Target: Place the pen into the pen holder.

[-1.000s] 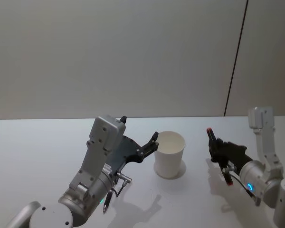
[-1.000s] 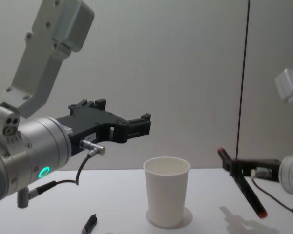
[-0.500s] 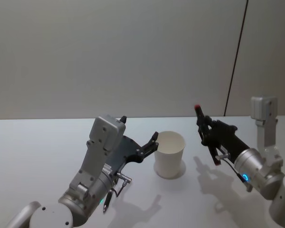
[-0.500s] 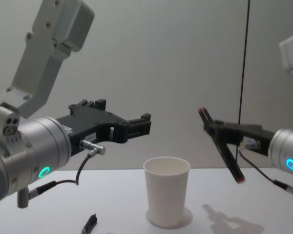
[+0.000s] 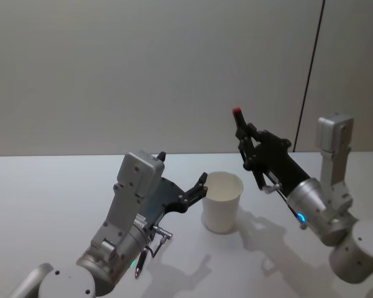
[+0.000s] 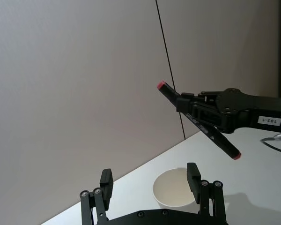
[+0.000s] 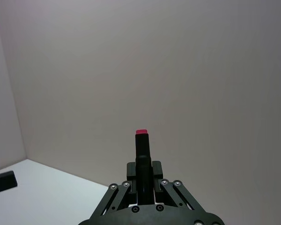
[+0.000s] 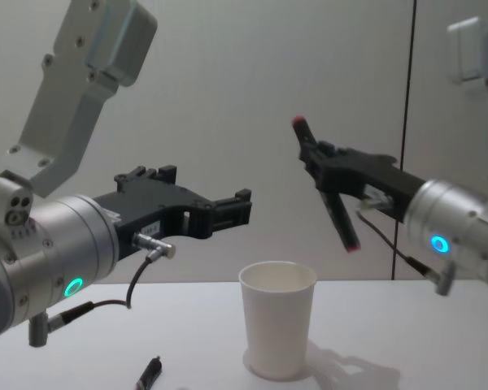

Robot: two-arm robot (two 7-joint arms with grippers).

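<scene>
Up and right of pen holder [image 8: 278,325], not yet over rim: pen [image 8: 340,218], tilted, red at both ends, clamped mid-barrel in right gripper [image 8: 317,154] fingers. Likely light, stiff, slick; mid-barrel hold suits. Pen holder upright on table [image 8: 195,325], probably tippy. Left gripper [image 6: 149,176] beside it, fingers wide, empty. Label [image 6: 267,120] on right gripper: "183-1".

White label [image 6: 267,120] on right claw [image 6: 189,105] body, black print: "183-1".

Dim, even light — soft shadows on the table [image 5: 50,186].
</scene>
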